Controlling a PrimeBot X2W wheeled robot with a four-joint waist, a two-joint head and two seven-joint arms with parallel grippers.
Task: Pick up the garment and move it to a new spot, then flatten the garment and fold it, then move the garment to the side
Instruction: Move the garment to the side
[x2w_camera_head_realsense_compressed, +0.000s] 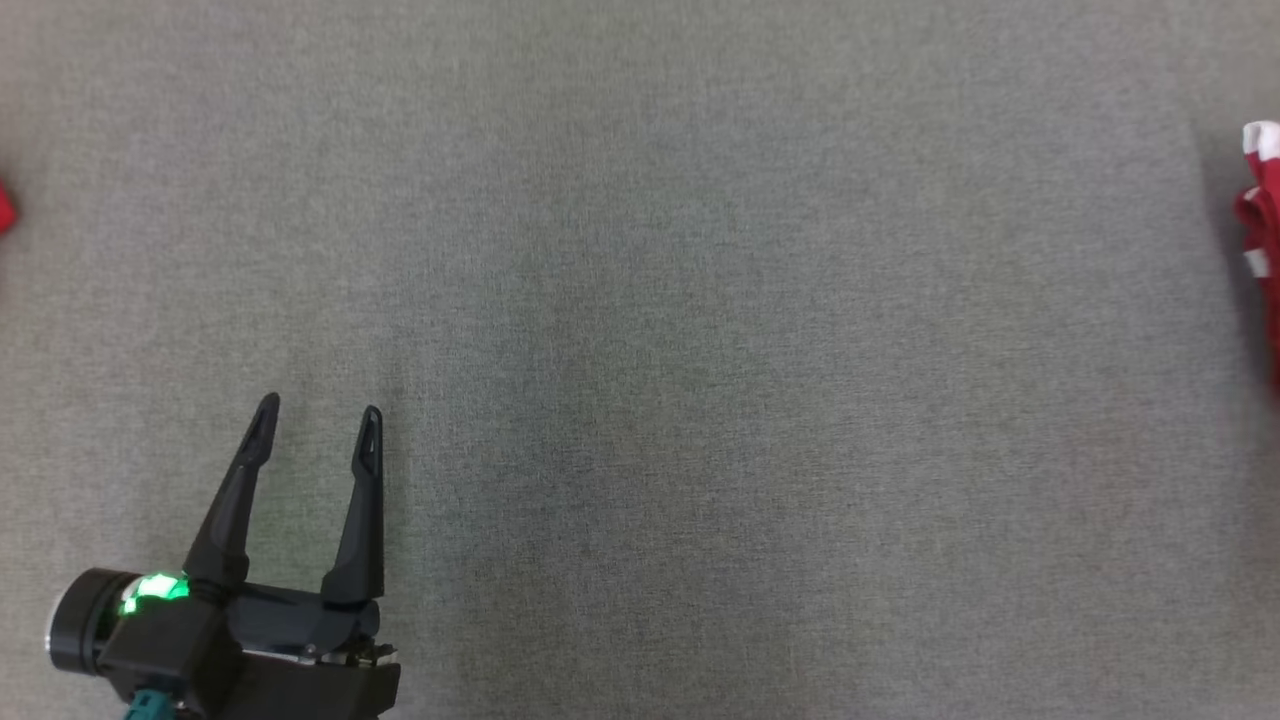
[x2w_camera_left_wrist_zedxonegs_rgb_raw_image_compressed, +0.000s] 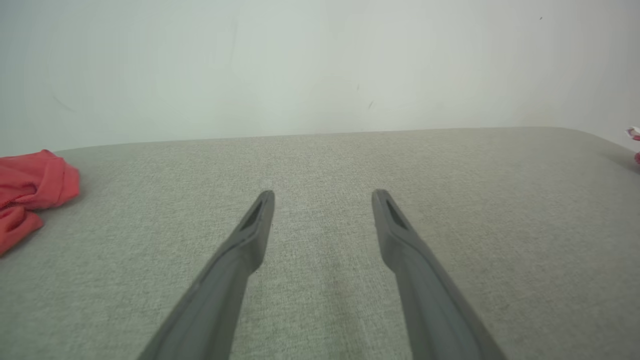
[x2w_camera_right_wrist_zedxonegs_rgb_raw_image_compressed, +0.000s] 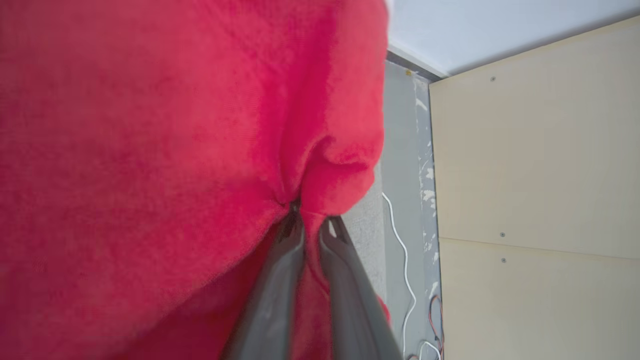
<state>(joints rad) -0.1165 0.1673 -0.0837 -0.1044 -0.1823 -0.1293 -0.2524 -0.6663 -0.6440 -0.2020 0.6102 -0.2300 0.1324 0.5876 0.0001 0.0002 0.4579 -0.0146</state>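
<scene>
The garment (x2w_camera_right_wrist_zedxonegs_rgb_raw_image_compressed: 150, 150) is red fabric; in the right wrist view a fold of it is pinched between the fingers of my right gripper (x2w_camera_right_wrist_zedxonegs_rgb_raw_image_compressed: 311, 220), which is shut on it. At the right edge of the head view a strip of the garment (x2w_camera_head_realsense_compressed: 1262, 210) shows red with white patches. My left gripper (x2w_camera_head_realsense_compressed: 320, 412) stands open over the grey cloth-covered table (x2w_camera_head_realsense_compressed: 700, 350) at the lower left, far from the garment. Nothing lies between its fingers (x2w_camera_left_wrist_zedxonegs_rgb_raw_image_compressed: 255, 220) in the left wrist view.
A second, coral-red cloth (x2w_camera_left_wrist_zedxonegs_rgb_raw_image_compressed: 30, 195) lies bunched at the table's left side, a sliver of it at the head view's left edge (x2w_camera_head_realsense_compressed: 5, 208). A pale wall stands behind the table. A light wooden panel (x2w_camera_right_wrist_zedxonegs_rgb_raw_image_compressed: 535, 175) and loose cables (x2w_camera_right_wrist_zedxonegs_rgb_raw_image_compressed: 405, 270) are on the right.
</scene>
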